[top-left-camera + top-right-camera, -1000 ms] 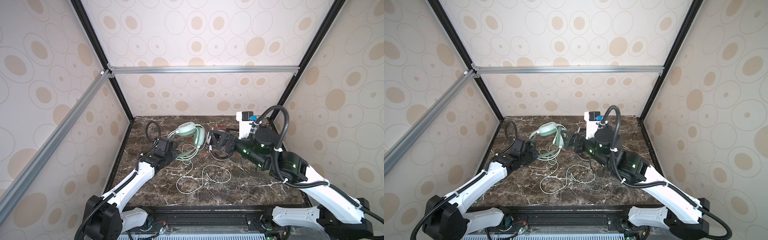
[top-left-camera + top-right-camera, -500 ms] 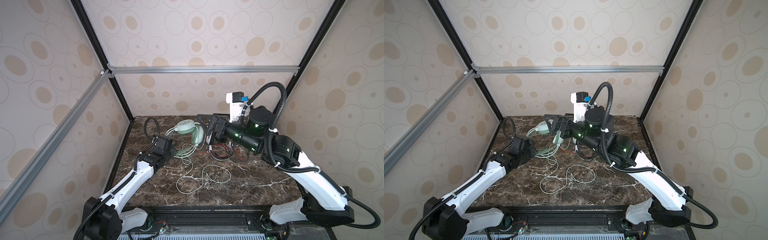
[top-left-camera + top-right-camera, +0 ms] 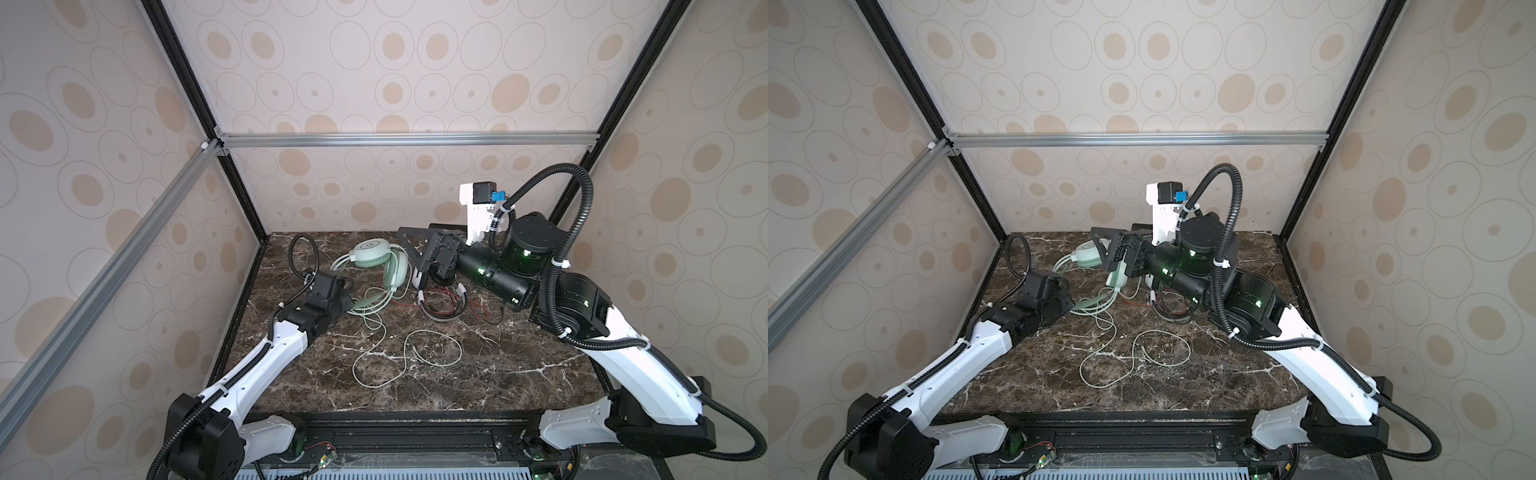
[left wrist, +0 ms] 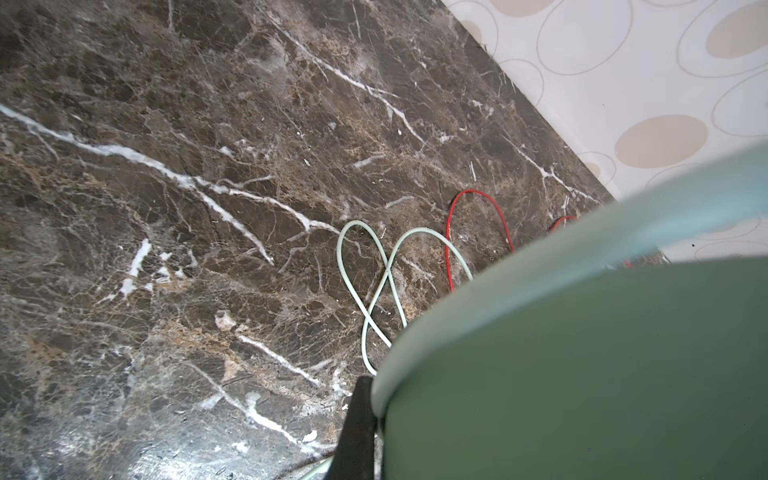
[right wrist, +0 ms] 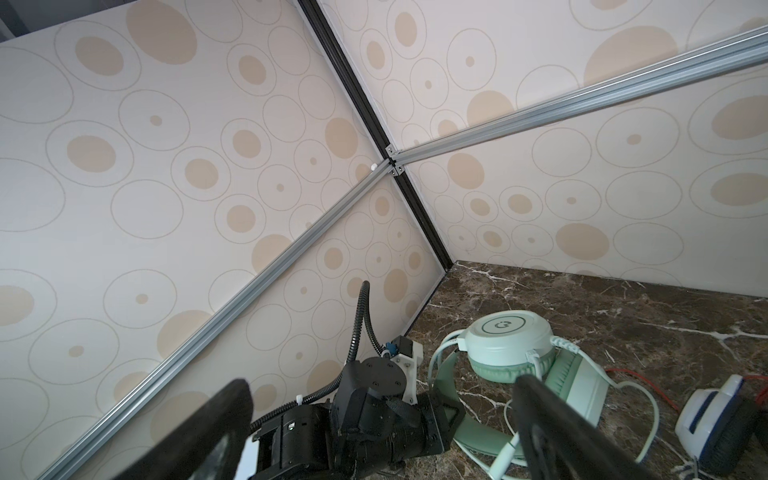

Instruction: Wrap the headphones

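A dark marble surface [image 3: 498, 374] fills the floor of a booth with dotted walls. The right arm [image 3: 623, 361] reaches in from the right and is raised over the back of the surface. Its jaws are spread wide with nothing between them, up in the air just beside the green headphones [image 3: 371, 253] and above the white-and-black headphones [image 3: 441, 318]. The left arm [image 3: 266, 357] lies low along the left side, and its jaws are pressed together on the green pair's headband. The green headphones sit at the back left of the surface, one ear cup facing up. The white-and-black pair lies just to their right, near the back middle, partly hidden by the right arm. A pale green cable [image 4: 388, 272] trails toward the front in loose loops that cross each other. A thin red cable [image 4: 473, 192] curls beside it.
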Robot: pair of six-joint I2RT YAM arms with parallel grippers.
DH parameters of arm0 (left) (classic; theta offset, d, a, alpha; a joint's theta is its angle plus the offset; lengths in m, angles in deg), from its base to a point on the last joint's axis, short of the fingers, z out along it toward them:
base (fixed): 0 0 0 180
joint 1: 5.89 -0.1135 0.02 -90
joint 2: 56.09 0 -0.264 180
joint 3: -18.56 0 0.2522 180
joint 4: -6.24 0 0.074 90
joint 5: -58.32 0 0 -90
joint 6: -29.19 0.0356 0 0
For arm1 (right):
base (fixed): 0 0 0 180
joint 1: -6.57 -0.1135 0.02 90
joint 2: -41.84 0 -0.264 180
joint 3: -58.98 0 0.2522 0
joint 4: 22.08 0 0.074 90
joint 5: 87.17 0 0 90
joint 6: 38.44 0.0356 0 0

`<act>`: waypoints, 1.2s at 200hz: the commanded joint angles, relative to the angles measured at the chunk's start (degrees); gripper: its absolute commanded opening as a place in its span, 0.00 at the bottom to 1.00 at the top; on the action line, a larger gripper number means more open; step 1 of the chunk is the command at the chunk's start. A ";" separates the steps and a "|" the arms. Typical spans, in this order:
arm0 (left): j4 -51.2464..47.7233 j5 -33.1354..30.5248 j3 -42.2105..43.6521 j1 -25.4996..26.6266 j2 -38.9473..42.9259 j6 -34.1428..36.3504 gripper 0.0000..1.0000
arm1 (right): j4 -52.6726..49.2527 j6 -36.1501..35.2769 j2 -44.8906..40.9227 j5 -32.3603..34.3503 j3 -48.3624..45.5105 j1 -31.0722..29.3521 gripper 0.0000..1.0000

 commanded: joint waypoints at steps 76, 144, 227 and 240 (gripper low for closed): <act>1.96 -0.64 -4.29 -0.32 0.13 -0.79 0.00 | 1.91 -3.47 -1.40 0.71 -0.26 -2.06 1.00; 1.89 -0.45 -4.17 -0.31 0.96 -0.71 0.00 | 3.06 -1.36 -0.87 -1.01 -1.13 -1.85 1.00; 1.03 -3.15 -3.86 -0.32 3.27 1.15 0.00 | 1.71 -4.09 -1.68 6.43 -8.52 1.10 1.00; 1.10 -3.44 -3.79 -0.29 3.70 1.19 0.00 | 3.30 -0.26 -3.96 3.66 -14.56 7.30 1.00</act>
